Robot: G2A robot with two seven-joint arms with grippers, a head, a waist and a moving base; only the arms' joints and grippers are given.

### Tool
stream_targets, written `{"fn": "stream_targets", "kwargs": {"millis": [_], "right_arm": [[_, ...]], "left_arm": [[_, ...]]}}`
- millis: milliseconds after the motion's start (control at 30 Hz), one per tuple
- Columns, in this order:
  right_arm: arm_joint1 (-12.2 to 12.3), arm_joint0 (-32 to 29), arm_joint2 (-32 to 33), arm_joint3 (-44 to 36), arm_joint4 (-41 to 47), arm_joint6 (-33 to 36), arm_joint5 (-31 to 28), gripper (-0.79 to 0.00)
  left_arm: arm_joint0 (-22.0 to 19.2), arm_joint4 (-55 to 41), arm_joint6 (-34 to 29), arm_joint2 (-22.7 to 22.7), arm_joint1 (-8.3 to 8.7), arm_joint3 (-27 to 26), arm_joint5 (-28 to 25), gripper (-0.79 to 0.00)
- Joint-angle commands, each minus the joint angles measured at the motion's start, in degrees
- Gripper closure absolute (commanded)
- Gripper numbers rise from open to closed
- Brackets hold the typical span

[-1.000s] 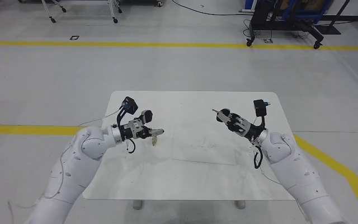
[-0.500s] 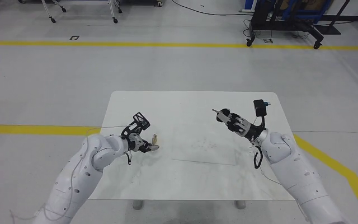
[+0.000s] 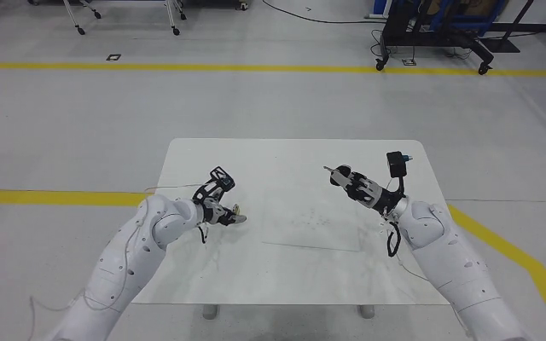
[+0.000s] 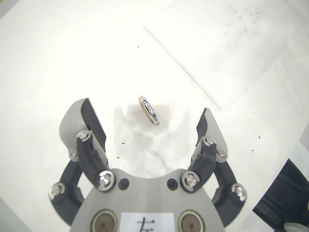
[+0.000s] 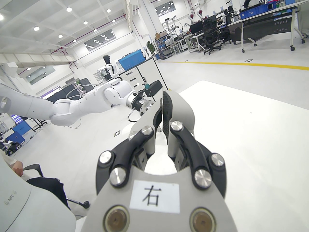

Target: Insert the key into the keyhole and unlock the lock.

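Observation:
A small brass lock (image 4: 149, 111) stands on edge on the white table (image 3: 299, 273), its silver face turned sideways. My left gripper (image 4: 144, 106) hovers just above it, open, with one finger on each side and neither touching it. In the top view this left gripper (image 3: 232, 216) is at the table's left part. My right gripper (image 3: 339, 177) is held above the right part of the table, shut on the key (image 3: 328, 170), whose thin tip sticks out toward the left. The right gripper's (image 5: 163, 97) fingers are pressed together.
A thin white sheet lies flat on the table, its edge (image 4: 181, 66) running just beyond the lock. The left arm (image 5: 96, 100) shows far off across the table. Bare table lies between the two grippers.
The left gripper was already open a second ago; it has turned downward, come down to the lock and begun to close. The right arm has not moved.

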Motion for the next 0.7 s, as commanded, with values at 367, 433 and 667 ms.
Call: {"fn": "stream_targets", "kwargs": {"millis": [367, 433, 667], "right_arm": [[0.00, 0.00, 0.00, 0.00, -0.01, -0.12, 0.00, 0.000], [0.00, 0.00, 0.00, 0.00, -0.01, -0.12, 0.00, 0.000], [0.00, 0.00, 0.00, 0.00, -0.01, -0.12, 0.00, 0.000]], "left_arm": [[-1.81, 0.15, 0.32, 2.12, -0.95, 2.92, 0.11, -0.385], [-1.88, 0.27, 0.62, 2.30, -1.06, 3.12, 0.37, -0.336], [-2.45, 0.90, 1.53, 3.25, -1.58, 4.09, 1.32, 0.000]]}}
